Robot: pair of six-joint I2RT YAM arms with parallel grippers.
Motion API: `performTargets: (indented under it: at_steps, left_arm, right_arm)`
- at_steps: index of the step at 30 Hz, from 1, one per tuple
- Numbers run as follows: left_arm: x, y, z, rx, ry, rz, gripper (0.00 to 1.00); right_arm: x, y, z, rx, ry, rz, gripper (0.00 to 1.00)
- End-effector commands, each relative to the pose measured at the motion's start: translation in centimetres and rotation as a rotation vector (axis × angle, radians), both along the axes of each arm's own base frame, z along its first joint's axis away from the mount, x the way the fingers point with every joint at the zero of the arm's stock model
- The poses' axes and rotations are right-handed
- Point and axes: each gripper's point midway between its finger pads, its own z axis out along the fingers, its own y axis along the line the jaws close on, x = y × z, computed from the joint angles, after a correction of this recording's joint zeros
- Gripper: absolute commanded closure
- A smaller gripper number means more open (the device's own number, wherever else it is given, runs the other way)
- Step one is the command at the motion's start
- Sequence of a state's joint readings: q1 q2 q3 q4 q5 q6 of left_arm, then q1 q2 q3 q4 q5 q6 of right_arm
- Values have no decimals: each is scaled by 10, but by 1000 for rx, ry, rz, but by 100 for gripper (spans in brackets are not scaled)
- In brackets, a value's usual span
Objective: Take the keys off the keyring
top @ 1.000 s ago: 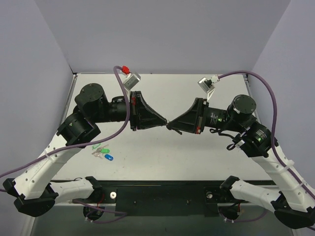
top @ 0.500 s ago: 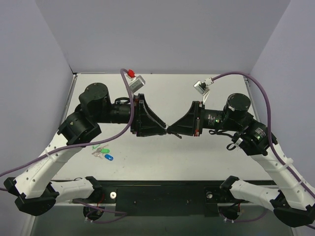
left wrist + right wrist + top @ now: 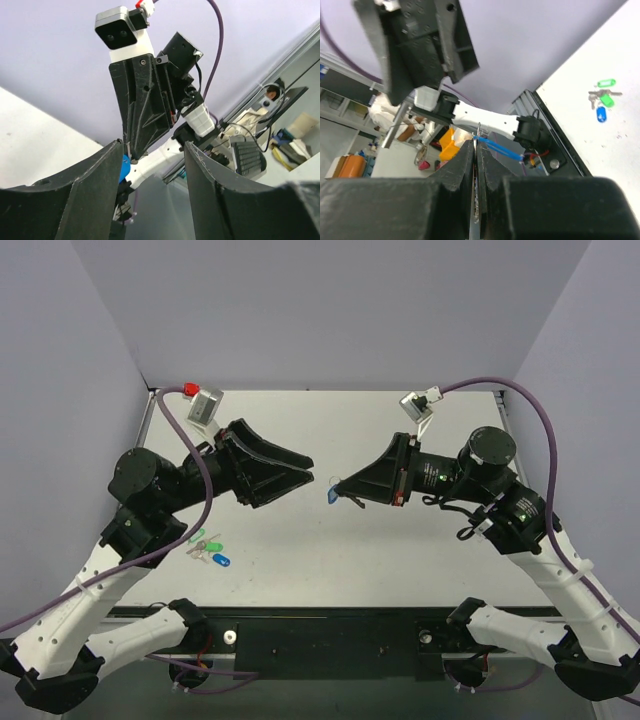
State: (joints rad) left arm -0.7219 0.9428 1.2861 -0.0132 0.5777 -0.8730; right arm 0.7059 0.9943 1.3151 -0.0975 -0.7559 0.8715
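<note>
Above the table (image 3: 420, 560), in mid-air, we see the two arms facing each other, their tips near but not touching. The right gripper (image 3: 338, 486) points left. Its fingers are pressed together on the keyring (image 3: 331, 496), whose light-blue tag hangs just below the fingertips, clear of the table.

The left gripper (image 3: 305, 466) points right and slightly up. Its fingers are spread wide and hold nothing, and it sits a little higher than the right tip.

In the left wrist view, the two dark fingers (image 3: 95, 185) frame a broad gap. Through it we see the right gripper end-on, with the blue tag (image 3: 125, 168) at its lower tip, beside the left finger's inner edge.

In the right wrist view, the fingers (image 3: 460, 165) meet with only a slit between them. A thin metal loop stands in the slit, and a blue strip (image 3: 492, 145) runs off to the right from it; we take this strip for the tag seen edge-on. The left gripper fills the upper left of this view.

We cannot make out the key in any view, as it is too small to tell from the ring and the fingertips.

A bunch (image 3: 207, 550) of green and dark blue tags lies on the table at near left, well apart from both grippers.
</note>
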Motion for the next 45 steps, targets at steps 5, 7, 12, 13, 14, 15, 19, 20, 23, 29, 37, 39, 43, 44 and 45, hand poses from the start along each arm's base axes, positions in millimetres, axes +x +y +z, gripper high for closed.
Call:
performTargets:
  at_steps: [5,7,12,13,14,15,19,20,23,29,37,39,43,44,45]
  left_arm:
    - [7,11,36,-274,14,38,41]
    - [7,8,35,-273,17,39,42]
    - [4,4,34,-280,18,31,46]
    - [4,4,34,-279,21,28,46]
    - [3,2,33,-275,22,25,47]
    - [5,1,32,-272,24,27,48]
    - [7,-2,28,-257,31,31,51]
    - [8,-2,26,-249,36,36,51]
    - [11,-3,23,-245,44,49,53]
    - [13,-5,19,-232,57,48,55]
    - [14,-8,18,-223,61,38,63]
    - [13,-8,18,-226,61,37,70]
    - [14,-9,19,-228,64,41,93]
    - [14,-9,19,-226,66,43,99]
    - [14,-8,19,-226,66,43,100]
  right_arm:
    - [-1,1,71,223,-112,11,100]
    - [0,1,77,239,-116,9,100]
    - [3,3,80,252,-113,6,100]
    - [4,3,80,252,-113,4,100]
    - [3,4,81,252,-113,6,100]
    - [4,4,80,252,-110,4,100]
    - [4,3,82,254,-111,3,100]
    - [5,4,82,255,-111,0,100]
    - [5,4,84,257,-108,6,100]
    - [6,6,84,257,-108,9,100]
    - [6,7,85,256,-106,13,100]
    - [7,8,83,250,-104,17,100]
    - [7,8,80,238,-98,15,100]
    - [7,8,80,237,-100,15,100]
    - [6,8,80,237,-99,18,100]
